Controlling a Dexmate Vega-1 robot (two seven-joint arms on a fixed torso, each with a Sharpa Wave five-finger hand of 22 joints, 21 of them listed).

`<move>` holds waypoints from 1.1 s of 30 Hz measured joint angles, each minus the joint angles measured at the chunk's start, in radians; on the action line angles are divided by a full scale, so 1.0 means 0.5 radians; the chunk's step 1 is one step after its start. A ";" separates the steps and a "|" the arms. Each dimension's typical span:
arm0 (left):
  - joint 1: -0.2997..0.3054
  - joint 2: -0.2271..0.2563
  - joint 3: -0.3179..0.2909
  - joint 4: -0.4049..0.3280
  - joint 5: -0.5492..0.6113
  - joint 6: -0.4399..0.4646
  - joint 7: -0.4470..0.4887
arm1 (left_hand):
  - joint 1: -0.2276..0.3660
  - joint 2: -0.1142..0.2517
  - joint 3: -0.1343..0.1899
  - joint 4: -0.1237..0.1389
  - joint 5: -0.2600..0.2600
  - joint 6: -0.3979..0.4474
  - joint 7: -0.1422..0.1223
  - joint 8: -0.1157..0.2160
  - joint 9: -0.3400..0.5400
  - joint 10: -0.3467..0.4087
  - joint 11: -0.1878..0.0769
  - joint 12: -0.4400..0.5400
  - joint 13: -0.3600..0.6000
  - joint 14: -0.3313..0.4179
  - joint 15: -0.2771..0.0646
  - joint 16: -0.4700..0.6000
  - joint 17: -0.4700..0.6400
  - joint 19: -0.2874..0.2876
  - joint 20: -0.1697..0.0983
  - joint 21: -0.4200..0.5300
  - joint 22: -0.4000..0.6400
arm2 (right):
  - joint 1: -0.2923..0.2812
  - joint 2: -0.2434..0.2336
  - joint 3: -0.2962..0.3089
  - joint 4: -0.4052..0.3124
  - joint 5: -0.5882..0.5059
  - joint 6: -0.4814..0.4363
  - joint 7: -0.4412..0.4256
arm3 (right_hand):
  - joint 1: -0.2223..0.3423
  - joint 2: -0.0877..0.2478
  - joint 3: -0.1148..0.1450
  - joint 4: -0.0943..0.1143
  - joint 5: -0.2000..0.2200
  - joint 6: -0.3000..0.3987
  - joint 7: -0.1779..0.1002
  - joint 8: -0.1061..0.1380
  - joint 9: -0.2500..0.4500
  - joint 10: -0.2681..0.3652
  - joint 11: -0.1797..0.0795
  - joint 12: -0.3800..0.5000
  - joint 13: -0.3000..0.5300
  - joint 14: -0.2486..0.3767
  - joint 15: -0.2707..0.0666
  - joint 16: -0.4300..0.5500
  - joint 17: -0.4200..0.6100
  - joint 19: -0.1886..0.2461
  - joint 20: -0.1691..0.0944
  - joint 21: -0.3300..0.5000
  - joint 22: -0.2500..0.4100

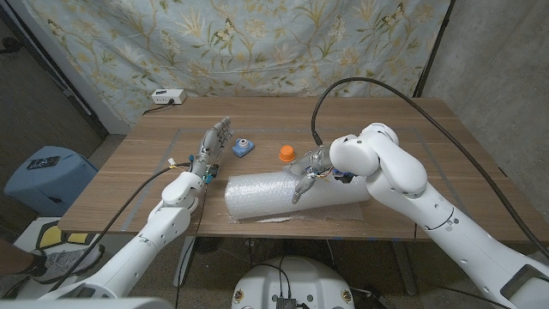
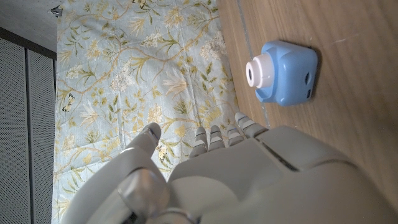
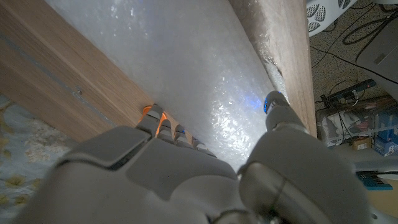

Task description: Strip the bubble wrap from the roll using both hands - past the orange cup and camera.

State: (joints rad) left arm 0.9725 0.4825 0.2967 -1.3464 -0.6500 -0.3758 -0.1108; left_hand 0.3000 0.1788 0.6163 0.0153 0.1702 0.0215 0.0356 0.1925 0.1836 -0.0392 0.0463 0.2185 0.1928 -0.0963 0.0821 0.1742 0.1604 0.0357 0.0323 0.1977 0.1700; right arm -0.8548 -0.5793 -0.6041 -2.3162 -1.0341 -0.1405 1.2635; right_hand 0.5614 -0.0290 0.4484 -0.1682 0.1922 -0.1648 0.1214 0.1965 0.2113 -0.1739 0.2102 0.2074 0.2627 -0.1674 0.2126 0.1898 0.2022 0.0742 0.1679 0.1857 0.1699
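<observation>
Right hand (image 1: 307, 178) fingers spread atop the bubble wrap roll (image 1: 287, 196), gripping nothing, left hand (image 1: 212, 146) open and clear: pinch the loose edge first, left pins roll to tabletop (image 1: 412, 129).

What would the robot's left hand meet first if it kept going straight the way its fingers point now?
Probably nothing on the table. The left hand points toward the far edge, passing left of the blue camera. The floral curtain lies beyond, though depth is unclear.
</observation>
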 measured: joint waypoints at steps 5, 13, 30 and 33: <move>0.005 0.000 0.003 -0.006 0.000 0.004 0.007 | 0.005 0.005 0.000 0.000 0.000 0.000 0.000 0.000 0.000 0.000 0.000 0.000 0.000 0.000 0.000 0.000 0.000 0.000 0.000 0.000 0.000 | 0.017 -0.002 -0.014 0.047 0.006 0.039 -0.044 | 0.023 -0.012 0.000 0.000 -0.008 0.000 0.000 0.000 0.000 0.000 0.000 0.008 0.000 0.000 0.000 0.014 0.000 0.000 0.000 0.000 0.000; 0.001 -0.002 0.011 -0.004 0.000 0.019 0.009 | 0.009 0.009 0.000 0.000 0.000 0.011 0.011 0.000 0.000 0.000 0.000 0.000 0.000 0.011 0.011 0.000 0.000 0.000 0.000 0.000 0.000 | 0.031 -0.008 -0.028 0.119 0.008 0.088 -0.123 | 0.060 -0.023 0.000 0.000 -0.017 0.000 0.000 0.000 0.000 0.000 0.000 0.023 0.009 0.000 0.000 0.014 0.008 0.011 -0.011 0.014 0.000; -0.028 -0.022 0.025 0.025 -0.009 0.049 -0.001 | 0.008 0.008 0.000 0.000 0.000 0.038 0.016 0.000 0.000 0.030 -0.001 0.000 0.000 0.033 0.011 0.000 0.000 0.011 0.011 0.000 0.000 | 0.025 -0.022 -0.042 0.208 -0.023 0.175 -0.266 | 0.123 -0.017 0.011 0.011 -0.023 0.000 0.000 -0.010 0.020 0.000 0.000 0.070 0.066 0.019 -0.040 0.045 0.019 0.051 -0.051 0.022 0.010; -0.034 -0.025 0.026 0.030 -0.010 0.050 -0.001 | 0.008 0.008 0.000 0.000 0.000 0.043 0.021 0.000 0.000 0.032 -0.003 0.000 0.000 0.032 0.011 0.000 0.000 0.019 0.019 0.000 0.000 | 0.025 -0.022 -0.044 0.217 -0.029 0.185 -0.282 | 0.134 -0.022 0.011 0.011 -0.023 0.000 0.000 -0.010 0.029 0.000 0.000 0.101 0.085 0.048 -0.069 0.057 0.024 0.065 -0.065 0.037 0.010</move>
State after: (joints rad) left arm 0.9556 0.4699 0.3099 -1.3313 -0.6549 -0.3507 -0.1112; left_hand 0.3043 0.1830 0.6163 0.0153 0.1702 0.0429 0.0463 0.1925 0.1836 -0.0229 0.0446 0.2185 0.1928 -0.0801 0.0875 0.1742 0.1604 0.0452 0.0418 0.1977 0.1700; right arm -0.8424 -0.5902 -0.6261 -2.2077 -1.0485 -0.0479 1.1227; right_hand 0.6285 -0.0400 0.4539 -0.1625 0.1805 -0.1648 0.1214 0.1917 0.2256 -0.1739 0.2101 0.2578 0.3054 -0.1435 0.1781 0.2184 0.2140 0.1068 0.1353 0.2040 0.1748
